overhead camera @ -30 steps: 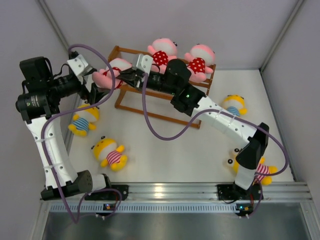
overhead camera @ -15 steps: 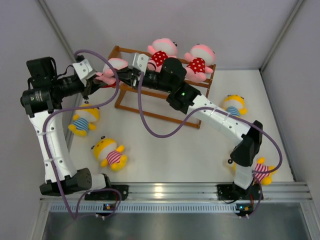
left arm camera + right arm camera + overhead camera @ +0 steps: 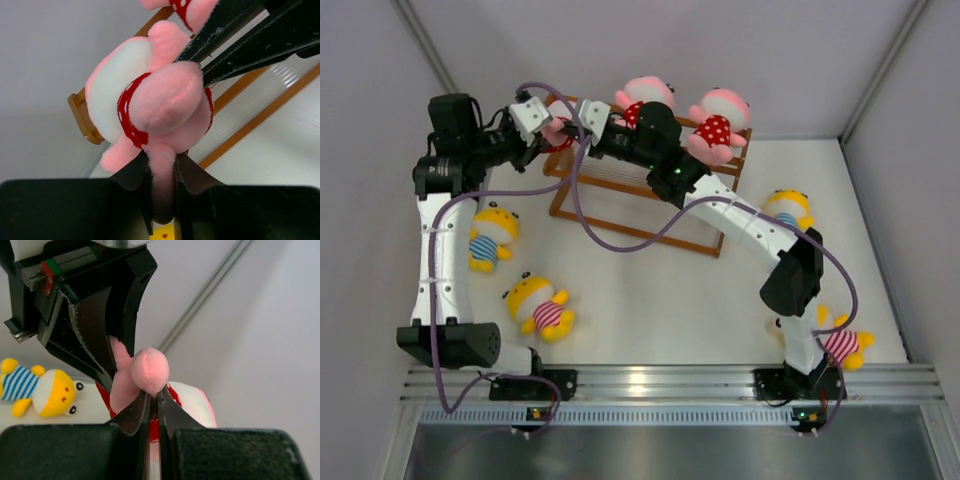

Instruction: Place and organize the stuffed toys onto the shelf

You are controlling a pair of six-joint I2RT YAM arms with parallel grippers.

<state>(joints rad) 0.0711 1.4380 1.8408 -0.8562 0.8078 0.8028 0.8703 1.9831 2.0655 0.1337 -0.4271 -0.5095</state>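
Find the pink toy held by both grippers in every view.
Top external: pink toy at the shelf's upper-left end, mostly hidden between the left gripper and right gripper.
Left wrist: the toy fills the centre, one limb pinched at the bottom.
Right wrist: one pink limb at centre, above the fingertips.
Shared landmark: the opposite gripper, clamped on the same toy in both wrist views.

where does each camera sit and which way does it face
Top external: overhead, looking down on the table, shelf, whole left arm and right arm.
Left wrist: behind the left gripper, facing the shelf's corner; its own fingers pinch the pink toy.
Right wrist: behind the right gripper, facing the left gripper and the wall; its fingers pinch that toy.
Shared: both wrist views show the pink toy and the opposite gripper.
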